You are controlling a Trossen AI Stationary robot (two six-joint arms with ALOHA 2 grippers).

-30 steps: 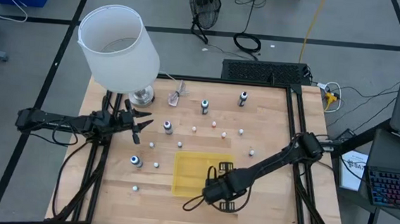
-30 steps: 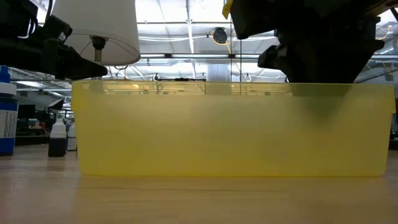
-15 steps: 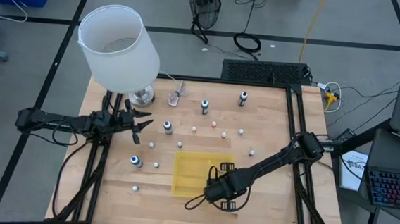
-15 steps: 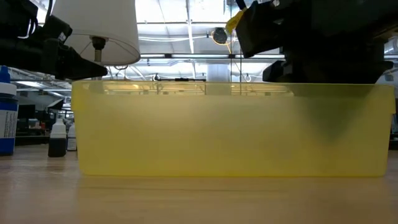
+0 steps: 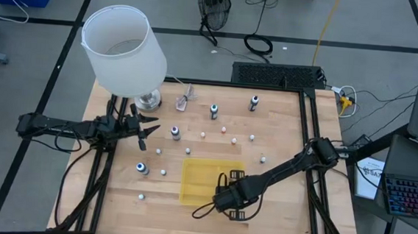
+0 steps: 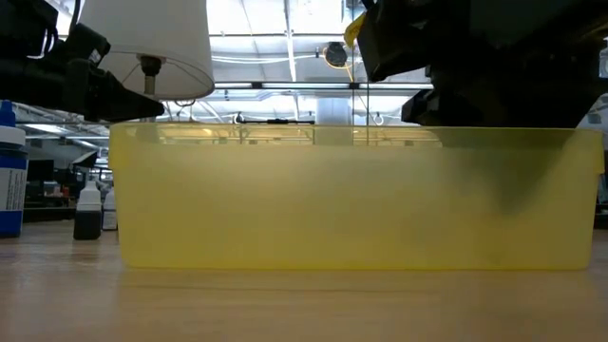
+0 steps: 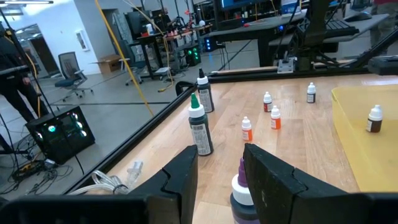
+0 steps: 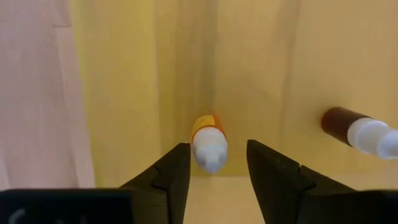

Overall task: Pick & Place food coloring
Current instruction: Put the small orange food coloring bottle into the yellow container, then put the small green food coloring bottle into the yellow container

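The right gripper (image 8: pixel 214 171) hangs over the yellow tray (image 5: pixel 190 180), fingers spread around an orange-labelled food coloring bottle (image 8: pixel 208 142) inside. The left gripper (image 7: pixel 219 171), slightly parted, waits by the lamp (image 5: pixel 122 52).

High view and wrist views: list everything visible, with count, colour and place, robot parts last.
Tray: one, yellow, front middle of table.
Bottles in tray: two seen standing in the right wrist view, one orange-banded, one brown.
Dark bottles: four, coloured caps, standing on table.
Small bottles: about eight, whitish or reddish, scattered mid-table, e.g..
Lamp: one, white shade, back left.
Pinkish object: one, clear, by lamp.
Left gripper: near purple-capped bottle.
Right gripper: open over tray.
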